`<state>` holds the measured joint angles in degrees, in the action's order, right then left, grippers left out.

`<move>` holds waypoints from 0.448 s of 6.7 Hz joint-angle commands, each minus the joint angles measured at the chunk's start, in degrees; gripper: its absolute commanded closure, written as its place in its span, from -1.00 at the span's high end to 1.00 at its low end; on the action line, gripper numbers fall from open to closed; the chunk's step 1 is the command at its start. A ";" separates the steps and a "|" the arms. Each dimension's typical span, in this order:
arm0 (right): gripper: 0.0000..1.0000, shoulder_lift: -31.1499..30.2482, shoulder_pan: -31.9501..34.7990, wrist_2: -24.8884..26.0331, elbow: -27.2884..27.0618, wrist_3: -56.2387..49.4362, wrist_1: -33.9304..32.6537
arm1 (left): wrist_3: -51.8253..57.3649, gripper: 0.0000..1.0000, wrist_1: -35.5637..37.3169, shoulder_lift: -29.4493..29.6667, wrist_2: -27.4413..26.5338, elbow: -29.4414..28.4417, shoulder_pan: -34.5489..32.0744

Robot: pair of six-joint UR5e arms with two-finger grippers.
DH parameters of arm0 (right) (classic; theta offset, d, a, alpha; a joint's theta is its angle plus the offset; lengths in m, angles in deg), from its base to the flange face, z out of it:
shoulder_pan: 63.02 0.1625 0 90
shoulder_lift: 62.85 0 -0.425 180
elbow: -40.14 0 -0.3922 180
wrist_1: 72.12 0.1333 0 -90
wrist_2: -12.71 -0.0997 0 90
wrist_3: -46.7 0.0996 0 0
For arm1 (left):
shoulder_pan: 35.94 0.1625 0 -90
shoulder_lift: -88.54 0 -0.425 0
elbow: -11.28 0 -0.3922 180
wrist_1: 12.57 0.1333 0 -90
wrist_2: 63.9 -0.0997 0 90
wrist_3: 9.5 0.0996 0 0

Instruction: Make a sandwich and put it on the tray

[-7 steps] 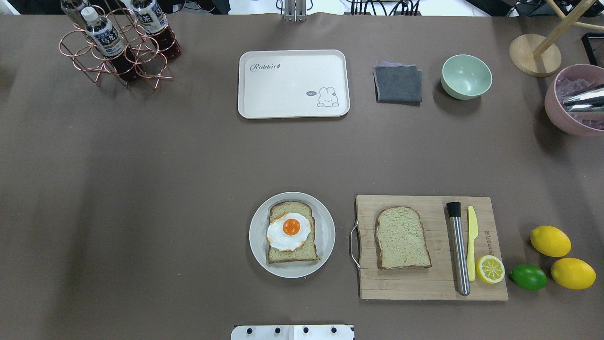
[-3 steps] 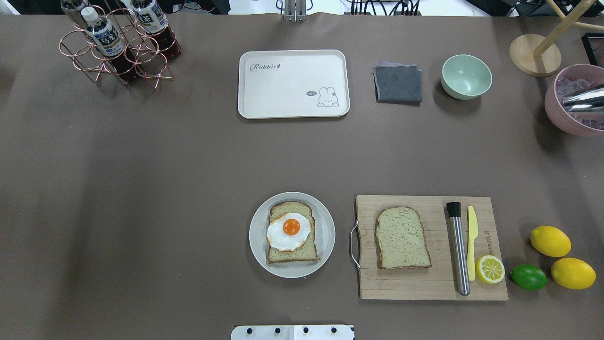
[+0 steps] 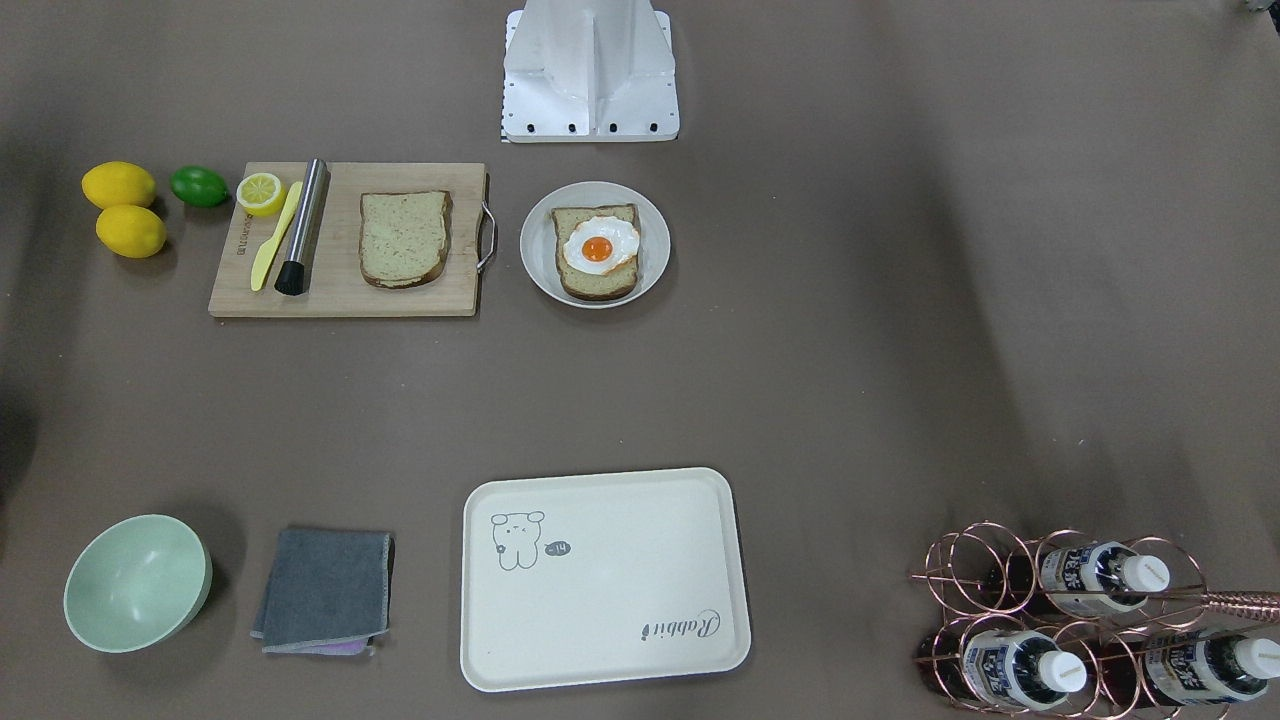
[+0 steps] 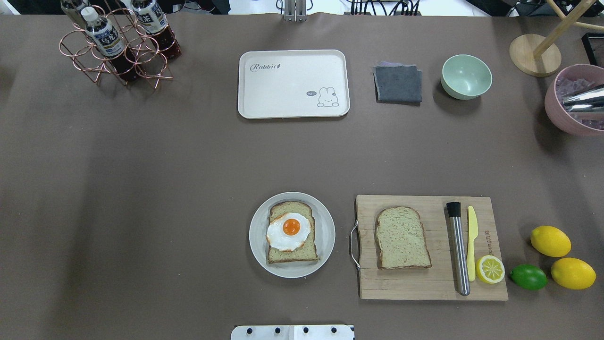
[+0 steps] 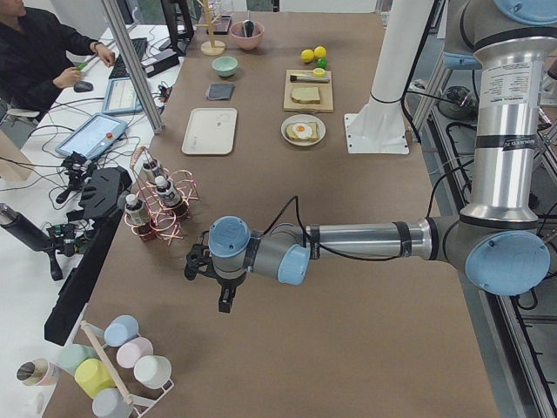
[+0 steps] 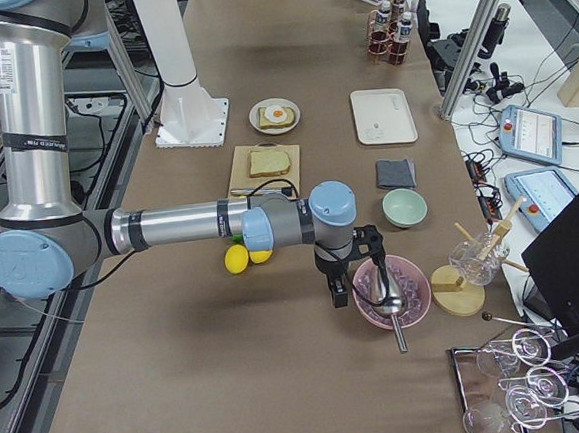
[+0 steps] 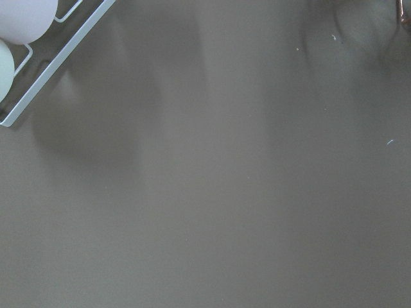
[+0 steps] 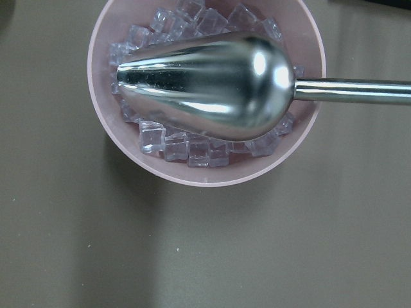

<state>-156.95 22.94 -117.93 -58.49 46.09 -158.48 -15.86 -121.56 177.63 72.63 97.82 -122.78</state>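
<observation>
One bread slice topped with a fried egg lies on a round white plate; it also shows in the front view. A second bare bread slice lies on the wooden cutting board. The cream tray marked "Rabbit" stands empty at the far middle. My left gripper hangs over bare table at the left end, near the bottle rack. My right gripper hangs beside the pink bowl at the right end. I cannot tell whether either is open or shut.
A copper rack of bottles stands far left. A grey cloth and a green bowl sit right of the tray. A pink bowl of ice with a metal scoop is at the right end. A muddler, knife, lemons and lime are near the board.
</observation>
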 commanded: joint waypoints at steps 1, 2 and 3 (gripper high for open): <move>1.00 -0.03 0.00 -0.50 -0.07 0.08 0.05 | -0.05 0.97 0.18 -0.59 3.80 -0.14 0.01; 1.00 -0.03 0.00 -0.50 0.10 0.09 0.05 | -0.05 0.97 0.18 -0.42 4.18 -0.32 0.01; 1.00 -0.03 0.00 -0.50 0.10 0.09 -0.03 | 0.30 0.97 0.18 -0.15 3.92 -0.23 0.01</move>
<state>-156.99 22.94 -118.40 -58.45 46.17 -158.46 -15.82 -121.39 177.30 76.34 97.60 -122.77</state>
